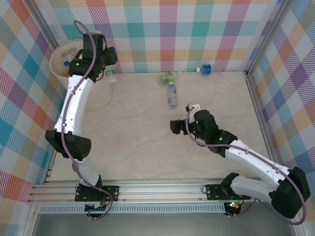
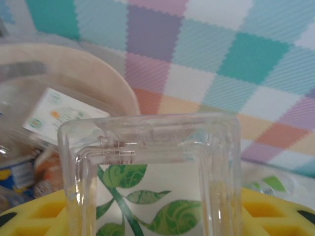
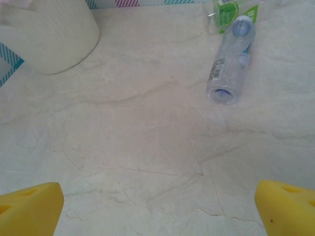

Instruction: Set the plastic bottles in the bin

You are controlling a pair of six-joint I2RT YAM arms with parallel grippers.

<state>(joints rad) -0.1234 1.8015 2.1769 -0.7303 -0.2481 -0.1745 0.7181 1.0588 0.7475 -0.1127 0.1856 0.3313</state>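
Gripping a leaf-labelled bottle (image 2: pixel 152 196), left fingers (image 2: pixel 34 216) hover with the bin (image 2: pixel 93 69) just ahead; the drop likely needs a reach over its rim, then release. Right fingers (image 3: pixel 29 206) gape, second bottle (image 3: pixel 230 64) ahead.

Bright, even, diffuse light filled the overhead view. The pale worktop (image 1: pixel 147 128) showed no glare, only faint soft shadows under the arms and beside the bin (image 1: pixel 54 66). The left wrist view was soft: the square-sided bottle (image 2: pixel 152 147) sat so close to the lens that it blurred, and the checked wall (image 2: pixel 236 59) behind was out of focus. The right wrist view looked slightly washed out. There the round bottle (image 3: pixel 229 64) was fairly sharp, while the yellow fingertips (image 3: pixel 29 206) of the right pincer (image 3: pixel 157 211) were blurred at the bottom corners.
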